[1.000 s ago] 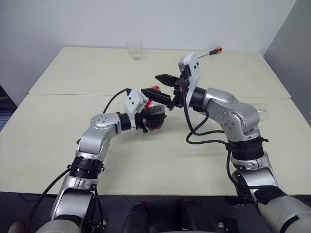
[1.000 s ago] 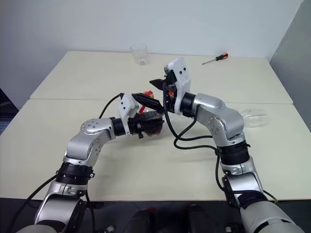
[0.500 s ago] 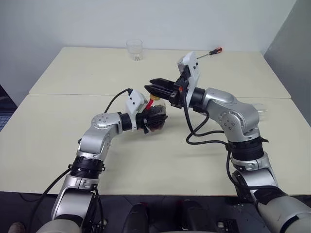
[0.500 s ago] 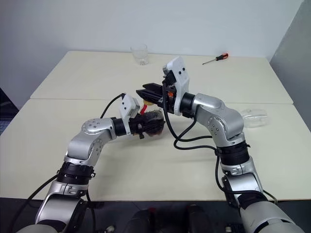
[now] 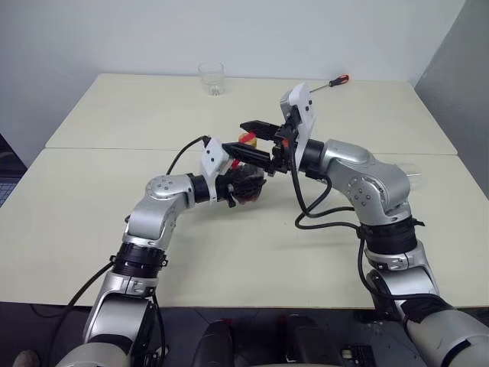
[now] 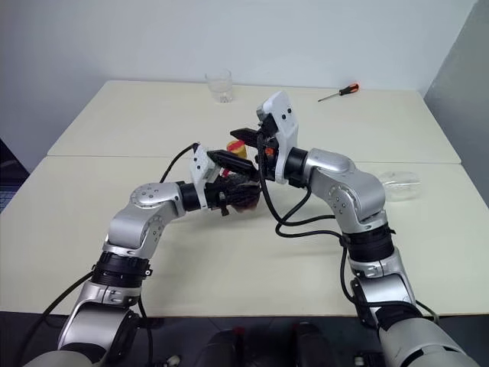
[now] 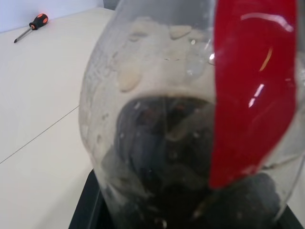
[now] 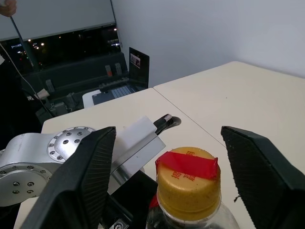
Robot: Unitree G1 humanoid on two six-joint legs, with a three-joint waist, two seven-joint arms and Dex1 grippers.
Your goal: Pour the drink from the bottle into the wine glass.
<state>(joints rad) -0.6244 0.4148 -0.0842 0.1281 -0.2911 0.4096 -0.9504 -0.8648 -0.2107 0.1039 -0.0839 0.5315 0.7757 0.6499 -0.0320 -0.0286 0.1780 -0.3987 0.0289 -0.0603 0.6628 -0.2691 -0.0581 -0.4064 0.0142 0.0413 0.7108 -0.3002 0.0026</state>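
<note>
Pale walls back a cream bench made of two tops pushed together, the seam running across mid-frame. At centre frame the left pincer is clamped on the round body of the bottle, holding it clear of the bench. The left wrist view shows the drink, dark and cola-like, pooled in the lower part of the bottle below droplets on the clear wall, with the red label band at the right of that frame. The yellow cap, with a strip of red tape across its top, is on the neck. The right pincer reaches in from the right with its jaws spread, one black finger on each side of the cap and neither touching it. At the right edge of the frame, behind the right arm, lies a clear object, probably the wine glass on its side; its stem cannot be made out. A clear tumbler stands at upper centre and a red-handled screwdriver lies at upper right.
</note>
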